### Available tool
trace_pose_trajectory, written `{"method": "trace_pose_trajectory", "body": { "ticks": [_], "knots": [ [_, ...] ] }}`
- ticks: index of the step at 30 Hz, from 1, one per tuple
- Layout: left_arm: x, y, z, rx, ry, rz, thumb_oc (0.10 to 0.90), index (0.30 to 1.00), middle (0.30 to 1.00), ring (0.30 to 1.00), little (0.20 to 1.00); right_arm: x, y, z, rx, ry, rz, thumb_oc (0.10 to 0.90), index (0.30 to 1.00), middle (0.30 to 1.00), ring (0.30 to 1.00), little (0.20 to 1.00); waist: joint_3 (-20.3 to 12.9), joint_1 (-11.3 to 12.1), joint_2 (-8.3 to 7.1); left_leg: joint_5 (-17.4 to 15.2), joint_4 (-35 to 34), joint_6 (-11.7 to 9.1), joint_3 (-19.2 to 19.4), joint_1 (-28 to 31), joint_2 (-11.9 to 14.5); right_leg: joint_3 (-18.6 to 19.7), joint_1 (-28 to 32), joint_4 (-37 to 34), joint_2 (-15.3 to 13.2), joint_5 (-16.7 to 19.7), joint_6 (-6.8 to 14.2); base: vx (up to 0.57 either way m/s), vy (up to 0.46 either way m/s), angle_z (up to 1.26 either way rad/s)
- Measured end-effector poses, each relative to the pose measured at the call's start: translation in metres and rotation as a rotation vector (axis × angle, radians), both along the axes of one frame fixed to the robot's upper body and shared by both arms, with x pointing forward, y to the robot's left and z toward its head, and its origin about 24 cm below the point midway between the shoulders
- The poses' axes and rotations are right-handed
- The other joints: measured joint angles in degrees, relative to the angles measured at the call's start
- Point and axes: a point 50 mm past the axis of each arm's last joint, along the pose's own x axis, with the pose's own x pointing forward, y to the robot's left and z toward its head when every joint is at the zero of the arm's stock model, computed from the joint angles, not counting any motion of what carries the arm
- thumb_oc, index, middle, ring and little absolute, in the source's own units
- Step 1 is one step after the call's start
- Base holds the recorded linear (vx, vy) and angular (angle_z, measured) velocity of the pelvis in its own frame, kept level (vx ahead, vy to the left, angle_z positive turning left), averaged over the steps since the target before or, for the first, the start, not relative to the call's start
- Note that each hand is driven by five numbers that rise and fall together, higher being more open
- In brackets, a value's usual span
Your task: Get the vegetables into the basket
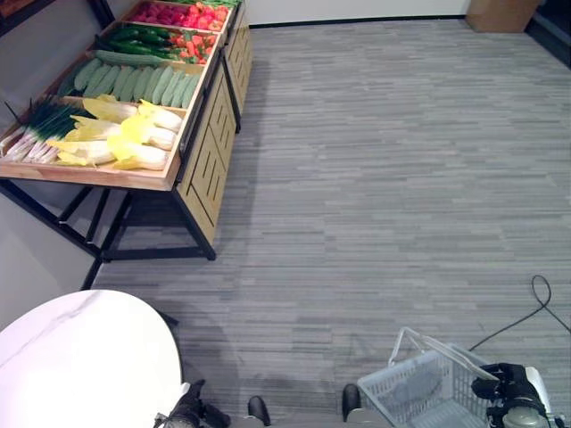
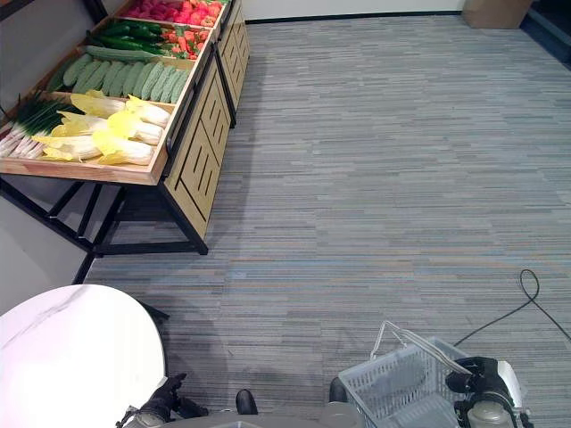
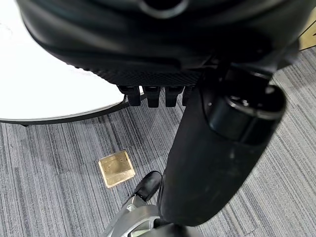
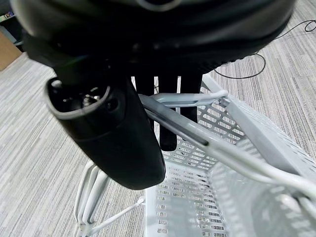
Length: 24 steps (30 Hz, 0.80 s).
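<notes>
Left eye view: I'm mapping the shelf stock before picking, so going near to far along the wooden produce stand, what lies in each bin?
Yellow-leaved cabbages beside scallions → pale green cucumbers → dark green cucumbers with red vegetables.

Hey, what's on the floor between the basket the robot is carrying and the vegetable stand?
Nothing but bare grey carpet lies between the basket and the vegetable stand, as the left eye view shows. The round white table sits off to the side.

A perforated grey plastic basket [image 1: 419, 392] with smooth plastic handles [image 4: 197, 98] sits over ribbed, matt grey carpet [image 1: 384, 160]. Beside it, a wooden produce stand [image 1: 201, 152] and a glossy white desk [image 1: 80, 357].
</notes>
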Motion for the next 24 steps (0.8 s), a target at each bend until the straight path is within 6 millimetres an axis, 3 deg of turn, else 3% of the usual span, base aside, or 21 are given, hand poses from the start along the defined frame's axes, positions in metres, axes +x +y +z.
{"method": "trace_pose_trajectory", "body": {
  "ticks": [10,15,19,22,24],
  "knots": [
    [-0.003,0.004,0.000,0.019,0.016,0.008,0.900,1.000,1.000,1.000,1.000,0.004,0.007,-0.002,-0.022,-0.010,0.017,0.400,0.300,0.300,0.300,0.300,0.22,-0.15,0.13,0.01,0.48,-0.09,-0.07,-1.92,0.43,-0.02,-2.15,0.45,0.29,-0.20,-0.26,-0.02,-0.053,0.00],
    [0.008,0.005,0.003,0.041,-0.020,0.011,0.900,1.000,1.000,1.000,1.000,0.015,0.009,0.001,-0.058,-0.047,0.032,0.400,0.300,0.300,0.300,0.300,3.37,-0.08,0.97,0.14,1.96,-0.45,-1.09,-3.13,1.75,-0.88,-3.03,2.47,1.15,-1.39,-1.24,0.02,-0.155,0.09],
    [0.013,0.007,0.005,0.051,-0.034,0.011,0.900,1.000,1.000,1.000,1.000,0.025,0.009,0.005,-0.080,-0.072,0.040,0.400,0.300,0.300,0.300,0.300,4.85,-0.04,1.96,0.18,4.48,-1.23,-2.80,-5.22,3.45,-1.70,-5.61,7.42,2.13,-4.62,-2.95,0.04,-0.145,0.11],
    [0.013,0.010,0.005,0.058,-0.031,0.024,0.900,1.000,1.000,1.000,1.000,0.035,0.015,0.008,-0.089,-0.092,0.094,0.400,0.300,0.300,0.300,0.300,6.52,0.63,1.49,3.27,9.43,-3.40,-8.05,-7.34,3.92,-0.61,-6.60,10.59,2.39,-6.89,-4.81,0.07,-0.121,0.04],
    [0.018,0.009,0.006,0.062,-0.041,0.025,0.900,1.000,1.000,1.000,1.000,0.041,0.014,0.011,-0.098,-0.106,0.103,0.400,0.300,0.300,0.300,0.300,7.87,1.69,-0.24,5.85,15.99,-6.06,-17.65,-12.67,1.93,1.17,-6.63,10.08,1.06,-7.23,-6.32,0.11,-0.008,0.13]
  ]
}}
